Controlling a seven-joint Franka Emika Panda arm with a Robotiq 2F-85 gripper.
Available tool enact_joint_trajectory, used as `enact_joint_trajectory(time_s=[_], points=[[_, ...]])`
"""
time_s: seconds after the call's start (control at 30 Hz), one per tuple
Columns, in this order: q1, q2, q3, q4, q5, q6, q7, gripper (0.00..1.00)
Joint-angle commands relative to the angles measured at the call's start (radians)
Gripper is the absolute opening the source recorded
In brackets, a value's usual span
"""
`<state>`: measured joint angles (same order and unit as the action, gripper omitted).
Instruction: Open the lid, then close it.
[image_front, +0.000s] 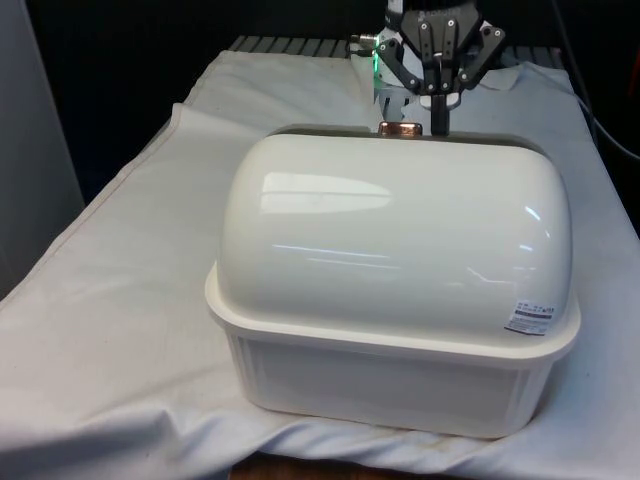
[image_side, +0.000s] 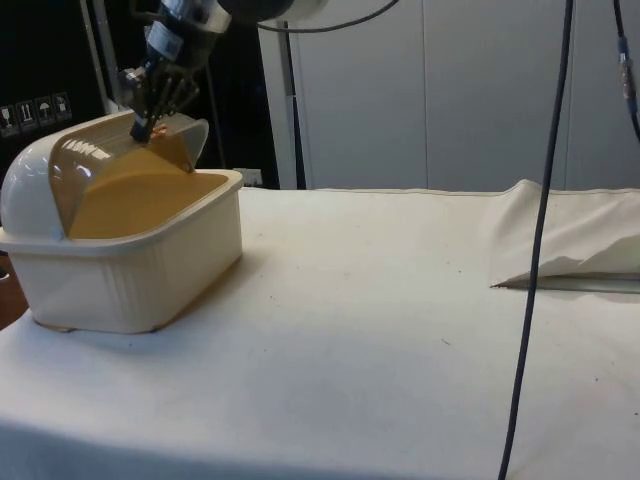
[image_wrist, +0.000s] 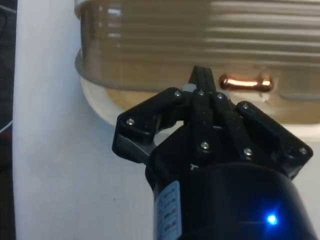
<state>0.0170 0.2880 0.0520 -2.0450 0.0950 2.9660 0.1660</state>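
Fingers of the black tool (image_wrist: 201, 82) are pressed together into a single narrow tip with no gap between them, and nothing sits between them; the tip stands just beside the small copper-coloured handle (image_wrist: 246, 83) of the lid, on the handle's 9 o'clock side in the wrist view, and whether it touches the handle or the lid's edge I cannot tell. In the front view the tool (image_front: 440, 128) comes down from 12 o'clock behind the bread box, its tip at the crest of the dome, with the handle (image_front: 401, 128) just beside it toward 9 o'clock. In the side view the tool (image_side: 140, 132) meets the upper edge of the translucent brownish roll-top lid (image_side: 120, 165), which is slid part way back, so the front of the box is open and its tan interior shows beneath the lid's ribbed curve. The cream bread box (image_front: 400, 300) has a smooth domed back, turned toward the front camera, and a ribbed lower tub with a flared rim; a small printed label (image_front: 528, 318) is stuck at about 4 o'clock on the dome near that rim. The box stands on the white-clothed worktop (image_side: 400, 330), at the 9 o'clock end in the side view, well apart from a folded ridge of cloth (image_side: 560, 235) toward 3 o'clock.
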Motion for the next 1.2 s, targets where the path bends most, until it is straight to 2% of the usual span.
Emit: enact_joint_trajectory(time_s=[0.0, 0.17, 0.43, 0.47, 0.73, 1.03, 1.13, 1.17], points=[[0.0, -0.012, 0.005, -0.012, 0.008, -0.013, 0.007, 0.0], [0.0, -0.02, 0.007, -0.019, 0.0, -0.035, 0.013, 0.0], [0.0, -0.061, 0.027, -0.061, 0.012, -0.11, 0.044, 0.0], [0.0, -0.055, 0.023, -0.056, 0.0, -0.105, 0.043, 0.0], [0.0, -0.081, 0.041, -0.082, 0.012, -0.159, 0.071, 0.0], [0.002, -0.067, 0.028, -0.049, -0.007, -0.144, 0.091, 0.0], [-0.001, -0.068, 0.034, -0.046, 0.0, -0.148, 0.079, 0.0], [0.002, -0.059, 0.026, -0.038, -0.007, -0.134, 0.093, 0.0]])
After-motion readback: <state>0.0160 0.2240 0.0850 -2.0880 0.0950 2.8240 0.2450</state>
